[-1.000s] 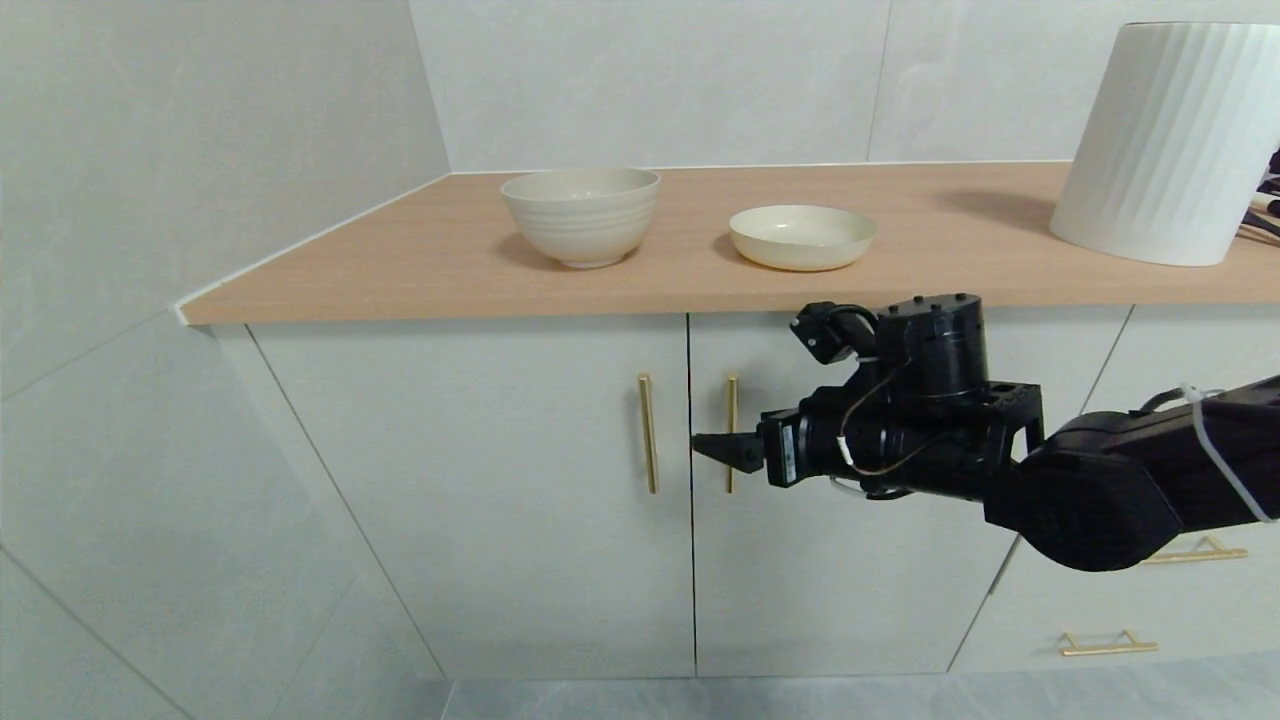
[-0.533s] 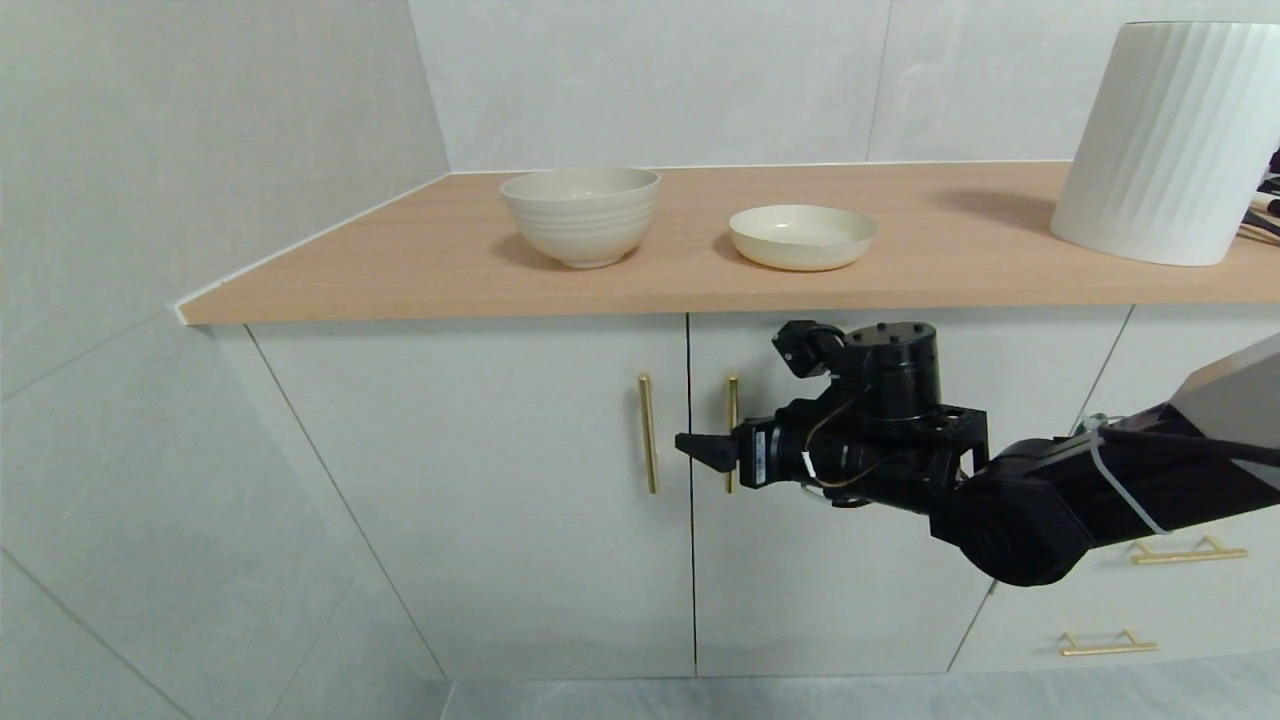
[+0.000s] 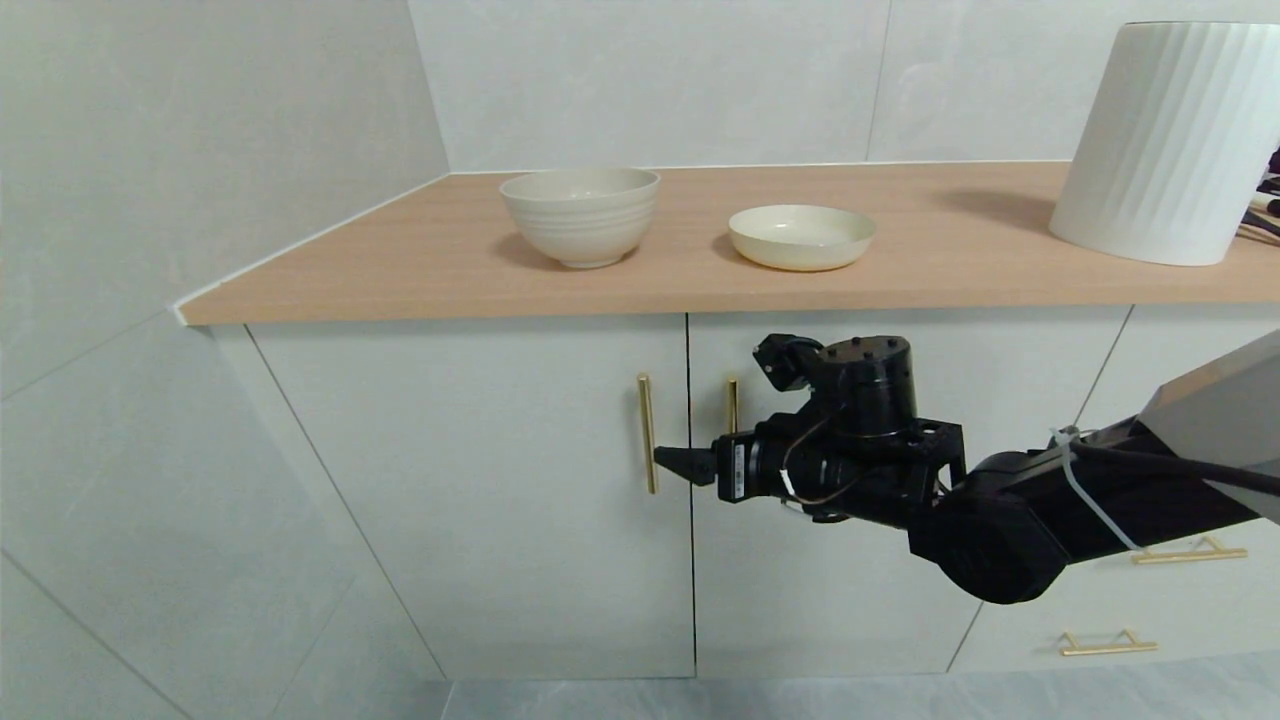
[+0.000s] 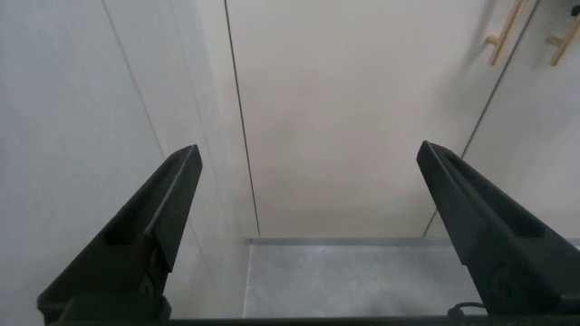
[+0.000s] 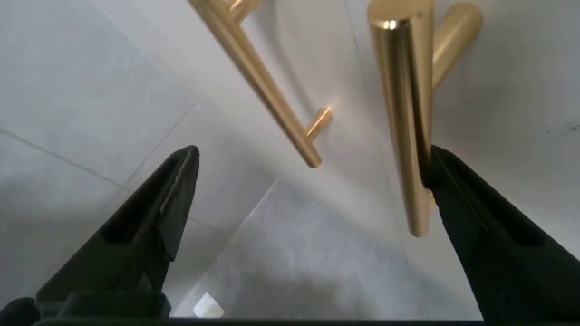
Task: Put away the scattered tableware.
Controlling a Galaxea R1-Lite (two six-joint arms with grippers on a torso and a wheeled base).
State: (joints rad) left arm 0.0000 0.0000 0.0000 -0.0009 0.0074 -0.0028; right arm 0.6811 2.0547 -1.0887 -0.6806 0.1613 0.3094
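— Two pieces of tableware sit on the wooden counter (image 3: pixel 400 270): a deep cream bowl (image 3: pixel 581 215) and, to its right and apart from it, a shallow cream dish (image 3: pixel 802 236). Both stand upright, and nothing touches them.

— Where is the right arm?

— The right gripper (image 3: pixel 672 462) is below the counter's edge, held level in front of the pale cupboard doors (image 3: pixel 480 480), with its tip pointing toward the robot's left. The tip lies just beside the left door's brass handle (image 3: pixel 647 432), about over the seam between the two doors. The right door's handle (image 3: pixel 732 400) is partly hidden behind the gripper.

— And its jaws?

— They are apart with a brass door handle between them. The right wrist view shows the dark fingers (image 5: pixel 136 235) spread wide with both handles in view. One handle (image 5: pixel 403 109) is very close to a fingertip, but I cannot tell whether they touch.

— What about the left gripper?

— The left gripper (image 4: pixel 308 156) also has its jaws wide apart and holds nothing. It faces a plain pale panel above grey floor (image 4: pixel 344 272), with brass handles (image 4: pixel 505 32) farther off.

— Is anything else on the counter?

— A tall white ribbed container (image 3: pixel 1170 140) stands at the right end, well apart from the dish. Low on the right, a drawer front carries a short brass pull (image 3: pixel 1108 643).
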